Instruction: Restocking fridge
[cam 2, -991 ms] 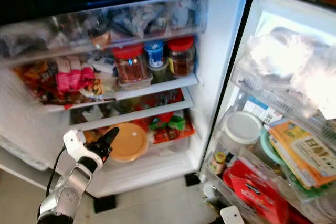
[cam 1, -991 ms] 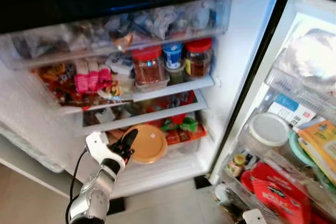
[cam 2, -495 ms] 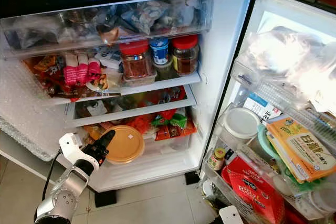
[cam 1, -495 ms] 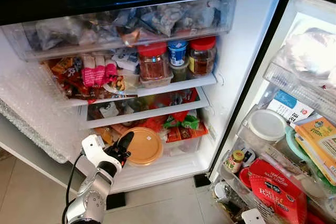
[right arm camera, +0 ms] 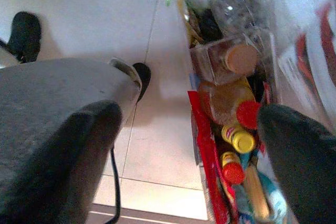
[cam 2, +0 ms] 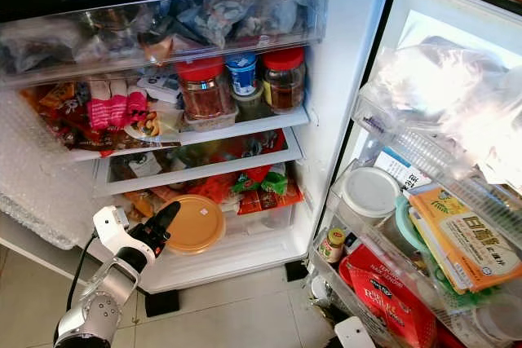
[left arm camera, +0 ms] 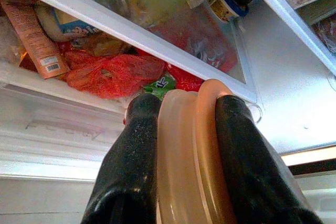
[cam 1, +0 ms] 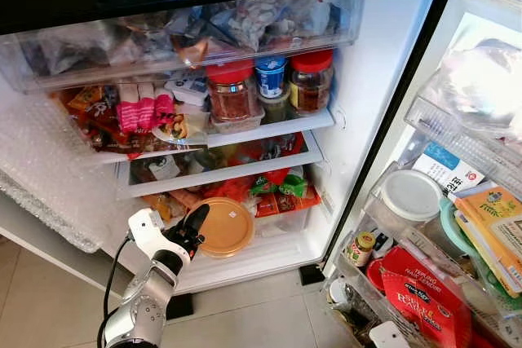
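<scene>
L arm raised, angled up into fridge (cam 1: 383,79) | left gripper (cam 1: 194,227) jaws clamped on orange container (cam 1: 224,226) rim, lid betw fingers | right gripper (right arm camera: 189,145) jaws wide, nothing betw them

A: The top drawer (cam 1: 188,34) is all foggy plastic, so what's in those bags can't be made out. The red bag (cam 1: 428,303) in the door bin gets chopped off by the frame edge.

B: Same with the orange container (left arm camera: 191,156) in the left wrist view: the fingers (left arm camera: 131,166) cover both its sides and the bottom edge crops it. The right gripper's fingers (right arm camera: 79,150) are blurry blobs, and the bottle labels there are too small to read.
</scene>
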Robot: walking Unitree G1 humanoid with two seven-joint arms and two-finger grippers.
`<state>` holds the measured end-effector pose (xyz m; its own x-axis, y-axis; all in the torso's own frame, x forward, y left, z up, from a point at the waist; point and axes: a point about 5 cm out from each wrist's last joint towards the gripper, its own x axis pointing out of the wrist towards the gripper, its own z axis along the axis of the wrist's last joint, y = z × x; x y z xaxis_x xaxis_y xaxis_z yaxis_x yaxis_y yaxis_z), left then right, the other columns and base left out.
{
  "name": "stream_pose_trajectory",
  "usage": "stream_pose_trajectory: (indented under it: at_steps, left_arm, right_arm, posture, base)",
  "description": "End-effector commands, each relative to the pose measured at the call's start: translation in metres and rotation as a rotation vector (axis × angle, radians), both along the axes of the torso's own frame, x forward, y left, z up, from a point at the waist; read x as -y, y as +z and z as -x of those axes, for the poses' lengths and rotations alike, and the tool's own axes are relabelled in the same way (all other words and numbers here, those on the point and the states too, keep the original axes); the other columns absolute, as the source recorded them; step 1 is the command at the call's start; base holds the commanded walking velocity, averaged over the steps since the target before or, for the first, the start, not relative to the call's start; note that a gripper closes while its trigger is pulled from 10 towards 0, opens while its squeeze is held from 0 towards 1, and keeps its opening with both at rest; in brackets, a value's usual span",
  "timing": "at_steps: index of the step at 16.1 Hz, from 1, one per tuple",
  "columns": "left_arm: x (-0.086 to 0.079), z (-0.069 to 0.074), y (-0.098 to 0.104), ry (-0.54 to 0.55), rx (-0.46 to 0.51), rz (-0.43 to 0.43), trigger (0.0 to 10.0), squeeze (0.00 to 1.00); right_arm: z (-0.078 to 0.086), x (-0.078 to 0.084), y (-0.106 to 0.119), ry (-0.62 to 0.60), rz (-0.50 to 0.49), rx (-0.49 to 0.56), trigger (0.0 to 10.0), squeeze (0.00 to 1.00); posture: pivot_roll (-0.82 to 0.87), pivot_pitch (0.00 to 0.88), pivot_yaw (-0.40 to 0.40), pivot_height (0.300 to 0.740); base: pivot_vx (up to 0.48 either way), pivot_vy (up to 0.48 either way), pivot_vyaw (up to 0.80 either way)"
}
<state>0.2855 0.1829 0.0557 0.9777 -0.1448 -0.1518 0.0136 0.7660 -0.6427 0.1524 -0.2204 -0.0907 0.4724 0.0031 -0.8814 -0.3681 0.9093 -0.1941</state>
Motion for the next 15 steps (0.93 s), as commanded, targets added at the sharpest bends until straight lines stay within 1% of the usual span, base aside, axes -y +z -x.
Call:
stream_pose_trajectory:
  at_steps: [1, 2, 5, 6, 13, 14, 15]
  left_arm:
    - [0.0002, 0.0011, -0.0006, 0.003, -0.006, 0.005, 10.0, 0.00]
    - [0.0002, 0.0011, -0.0007, 0.003, -0.006, 0.004, 10.0, 0.00]
    - [0.0007, 0.0016, -0.0009, 0.001, -0.006, 0.005, 10.0, 0.00]
    - [0.0007, 0.0015, -0.0010, 0.001, -0.007, 0.004, 10.0, 0.00]
    - [0.0005, 0.0015, -0.0014, 0.003, -0.006, 0.003, 10.0, 0.00]
    - [0.0004, 0.0013, -0.0012, 0.003, -0.005, 0.002, 10.0, 0.00]
    - [0.0002, 0.0008, -0.0005, 0.006, -0.002, 0.002, 10.0, 0.00]
  right_arm:
    - [0.0099, -0.0019, -0.0044, 0.038, 0.006, -0.048, 10.0, 0.00]
    - [0.0098, -0.0019, -0.0044, 0.044, 0.009, -0.050, 10.0, 0.00]
    - [0.0095, -0.0025, -0.0041, 0.074, 0.011, -0.050, 10.0, 0.00]
    - [0.0093, -0.0027, -0.0040, 0.073, 0.008, -0.046, 10.0, 0.00]
    - [0.0099, -0.0030, -0.0043, 0.075, 0.008, -0.045, 10.0, 0.00]
    - [0.0102, -0.0028, -0.0044, 0.076, 0.011, -0.046, 10.0, 0.00]
    - [0.0102, -0.0026, -0.0044, 0.078, 0.014, -0.047, 10.0, 0.00]
  posture:
    - [-0.11, 0.128, 0.042, 0.732]
    - [-0.11, 0.128, 0.042, 0.727]
    - [-0.11, 0.128, 0.042, 0.690]
    - [-0.11, 0.128, 0.042, 0.685]
    - [-0.11, 0.123, 0.041, 0.685]
    - [-0.11, 0.122, 0.041, 0.681]
    - [-0.11, 0.122, 0.041, 0.667]
  base:
    - [0.000, 0.000, 0.00]
    - [0.000, 0.000, 0.00]
    - [0.000, 0.000, 0.00]
    - [0.000, 0.000, 0.00]
    - [0.000, 0.000, 0.00]
    - [0.000, 0.000, 0.00]
    - [0.000, 0.000, 0.00]
